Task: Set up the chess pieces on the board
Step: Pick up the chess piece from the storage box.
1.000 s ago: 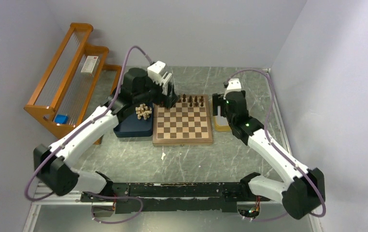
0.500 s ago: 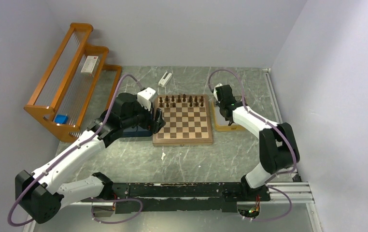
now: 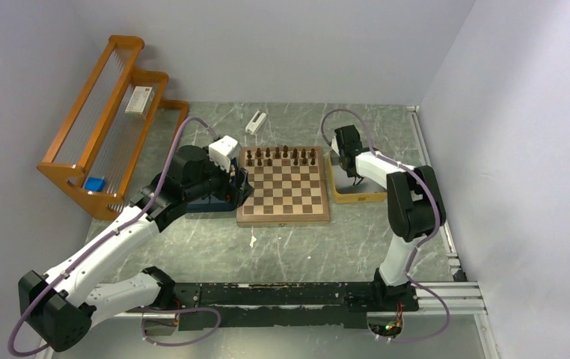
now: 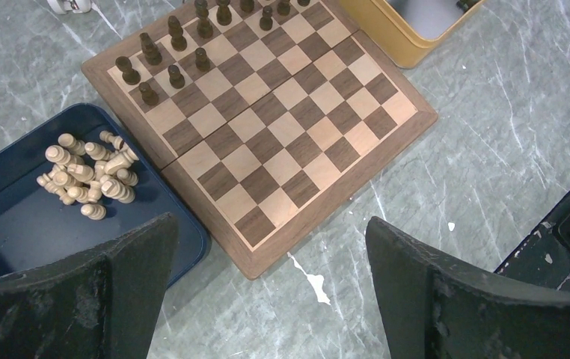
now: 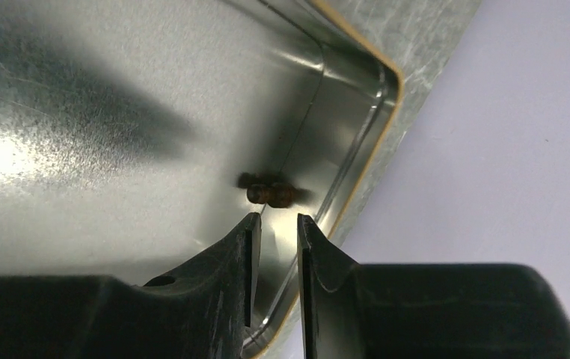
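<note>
**Board.** The board (image 3: 283, 191) lies flat at the middle of the surface (image 3: 289, 247), between two trays. Dark chess pieces (image 3: 282, 155) stand upright on its two far rows. The far row is the fuller, and the second row lacks only two. The remaining squares are bare.

**Pale pieces.** Pale chess pieces (image 4: 91, 176) lie in a loose heap in the blue tray (image 4: 13, 224), which sits just beside the board's left edge. Most are tipped over and touch one another.

**Left pincer.** The left pincer (image 4: 268, 221) is spread wide and holds nothing. It hangs above the near left corner of the board and the rim of the blue tray.

**Right pincer.** The right pincer (image 5: 276, 221) is down inside the yellow tray (image 3: 357, 196), just beside the board's right edge. Its fingers are almost pressed together, with a narrow gap showing between the tips and nothing seen in that gap. One dark piece (image 5: 271, 193) lies on its side on the tray's metal floor near the wall, just past the fingertips.
</note>
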You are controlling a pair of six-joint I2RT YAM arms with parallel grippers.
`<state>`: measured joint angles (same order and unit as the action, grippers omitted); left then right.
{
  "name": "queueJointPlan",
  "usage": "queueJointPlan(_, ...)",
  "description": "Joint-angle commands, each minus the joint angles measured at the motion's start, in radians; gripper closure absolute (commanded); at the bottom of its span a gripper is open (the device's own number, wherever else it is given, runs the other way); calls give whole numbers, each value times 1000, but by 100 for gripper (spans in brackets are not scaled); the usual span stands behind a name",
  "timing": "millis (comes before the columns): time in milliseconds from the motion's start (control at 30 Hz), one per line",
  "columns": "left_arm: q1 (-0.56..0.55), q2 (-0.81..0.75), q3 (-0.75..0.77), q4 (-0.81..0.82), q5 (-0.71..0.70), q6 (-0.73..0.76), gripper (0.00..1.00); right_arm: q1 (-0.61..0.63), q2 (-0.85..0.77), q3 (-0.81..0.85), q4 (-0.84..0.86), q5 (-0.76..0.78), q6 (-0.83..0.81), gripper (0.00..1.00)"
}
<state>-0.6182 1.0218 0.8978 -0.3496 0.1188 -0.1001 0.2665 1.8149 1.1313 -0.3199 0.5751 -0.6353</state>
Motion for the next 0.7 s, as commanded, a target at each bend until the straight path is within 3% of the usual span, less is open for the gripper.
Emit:
queueJointPlan(0, 3, -14, -8, 3, -7, 12, 1, -15, 47, 11, -16, 25, -52, 72)
queueJointPlan(667, 3, -26, 3, -14, -43, 23, 1, -39, 111, -24, 49, 8, -119, 73)
